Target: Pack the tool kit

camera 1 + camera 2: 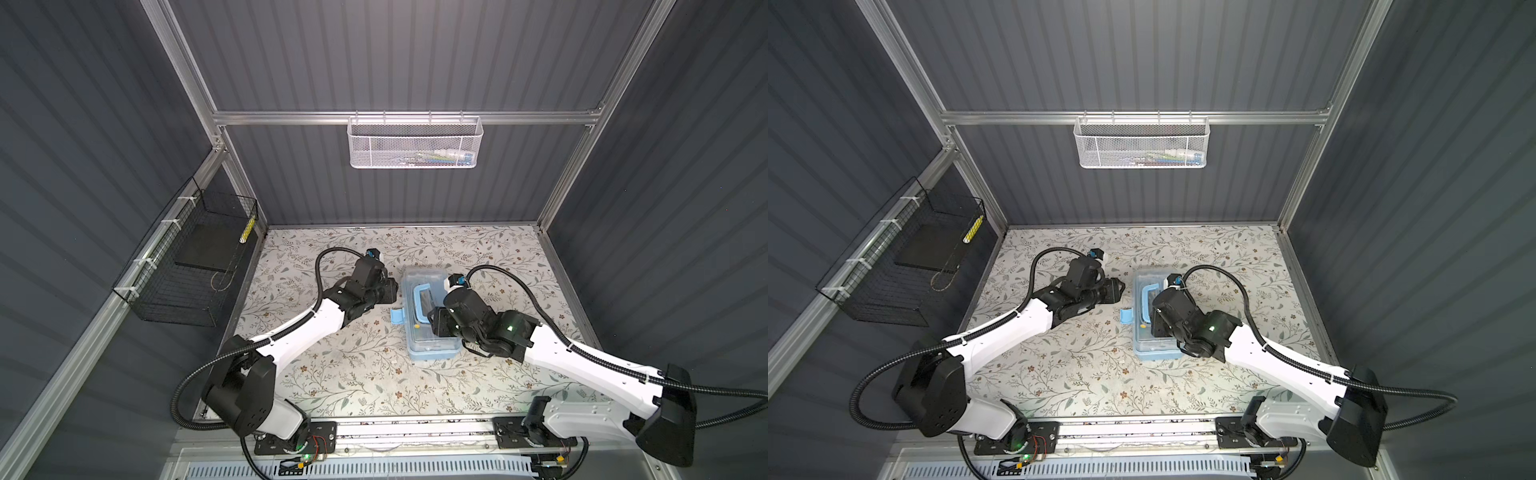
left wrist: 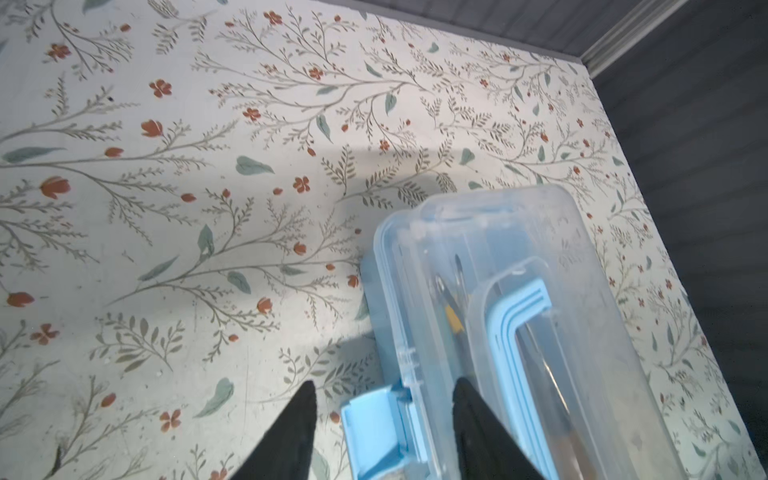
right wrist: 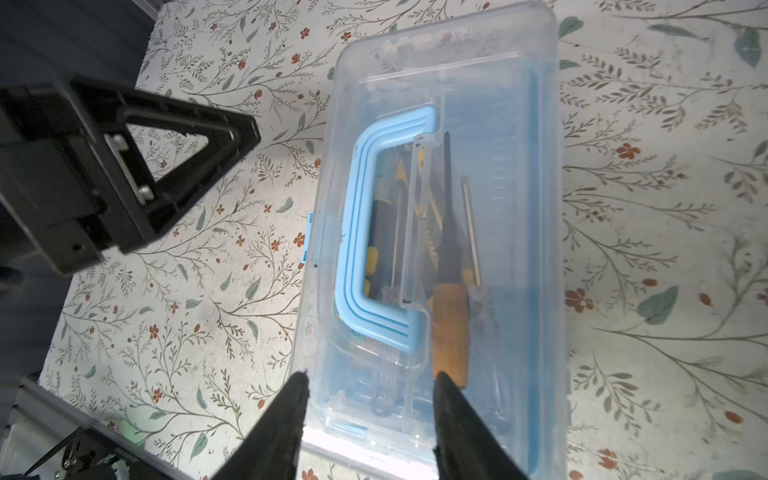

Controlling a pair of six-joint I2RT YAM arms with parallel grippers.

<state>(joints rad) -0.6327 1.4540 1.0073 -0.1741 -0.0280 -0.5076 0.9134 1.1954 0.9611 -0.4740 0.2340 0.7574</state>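
Note:
The tool kit (image 1: 428, 347) (image 1: 1154, 347) is a light-blue box with its clear lid down, lying mid-table. Its blue handle (image 3: 374, 232) lies flat on the lid. Through the lid I see screwdrivers and an orange-handled tool (image 3: 451, 328). A blue latch (image 1: 397, 316) (image 2: 374, 428) sticks out from the box's left side. My left gripper (image 1: 390, 291) (image 2: 385, 384) is open, still in the air above and short of that latch. My right gripper (image 1: 434, 322) (image 3: 371, 376) hangs open over the box's near end.
A white mesh basket (image 1: 415, 143) (image 1: 1140, 145) with a few items hangs on the back rail. A black wire basket (image 1: 187, 274) is fixed to the left wall. Grey walls enclose the floral table (image 2: 208, 208) on three sides.

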